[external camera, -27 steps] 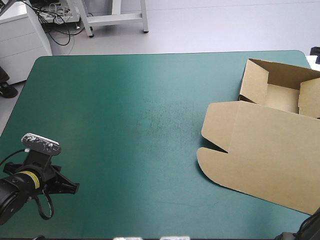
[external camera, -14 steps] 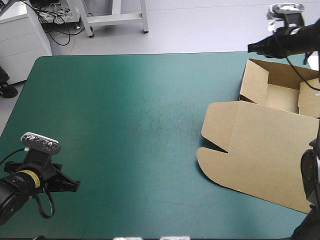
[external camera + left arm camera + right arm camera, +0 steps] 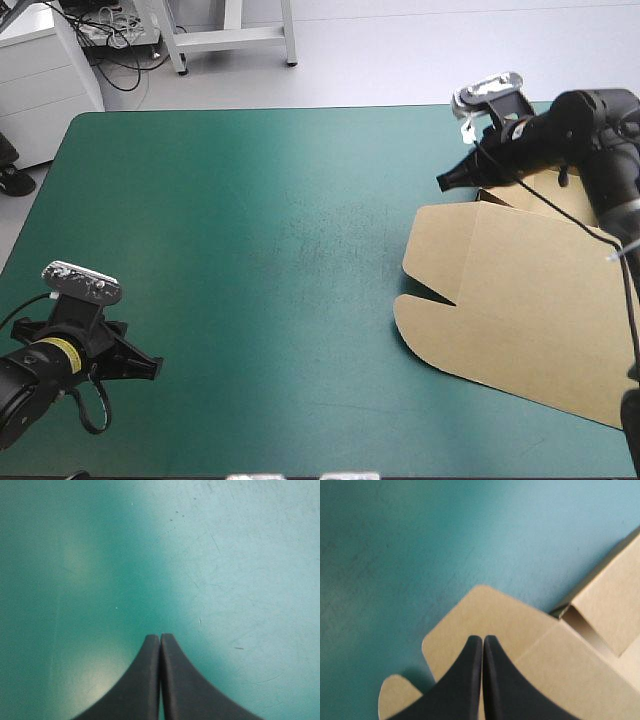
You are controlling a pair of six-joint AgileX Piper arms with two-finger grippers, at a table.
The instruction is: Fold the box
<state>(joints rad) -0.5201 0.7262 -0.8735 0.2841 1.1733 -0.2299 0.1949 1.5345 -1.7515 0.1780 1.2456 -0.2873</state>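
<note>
Box (image 3: 530, 290): long axis far-to-near, flat lid (image 3: 500, 330) pointing toward near edge.

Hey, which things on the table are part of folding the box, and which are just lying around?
For the job: the box, lid flat; the right gripper, shut, above it; the left gripper, shut, far off.
Lying about: just the teal-green cover.

Left arm (image 3: 25, 385): at 8 o'clock, aimed toward 3 o'clock.
Left gripper (image 3: 150, 368): fingers pressed together.
Right arm (image 3: 590, 115): at 2 o'clock, aimed toward 8 o'clock.
Right gripper (image 3: 447, 182): fingers pressed together.
</note>
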